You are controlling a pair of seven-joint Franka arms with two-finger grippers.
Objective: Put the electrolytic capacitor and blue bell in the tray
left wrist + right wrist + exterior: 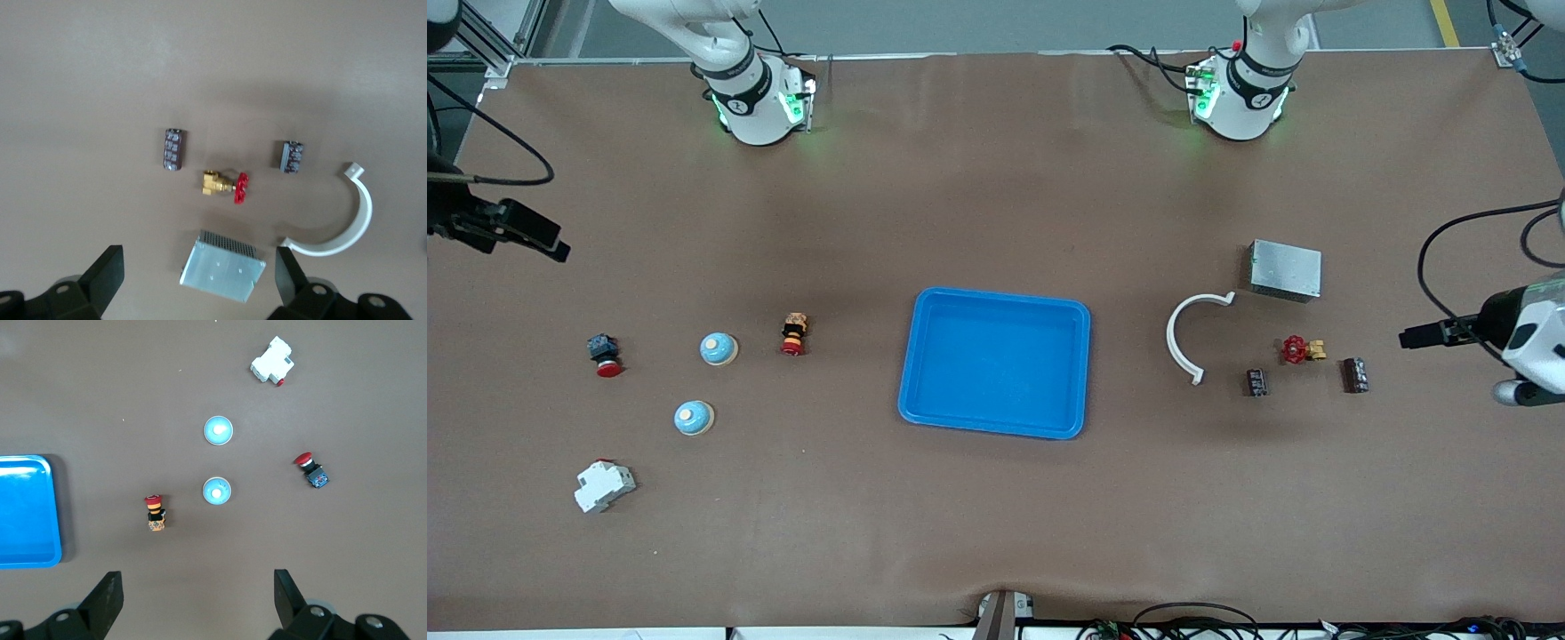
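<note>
Brown matte table covering (996, 533), faintly creased, is spanning the whole table. Glossy blue tray (996, 362), rounded rim, is sitting mid-table, holding nothing. Left gripper (197, 283), fingers spread, is hovering over a ribbed grey metal box (222, 275), near two cylindrical electrolytic capacitors (173, 149). Right gripper (197, 600), fingers spread, is hovering near two domed blue bells (217, 491).

Empty blue tray (996, 363) mid-table, two blue bells (719, 348) toward the right arm's end
</note>
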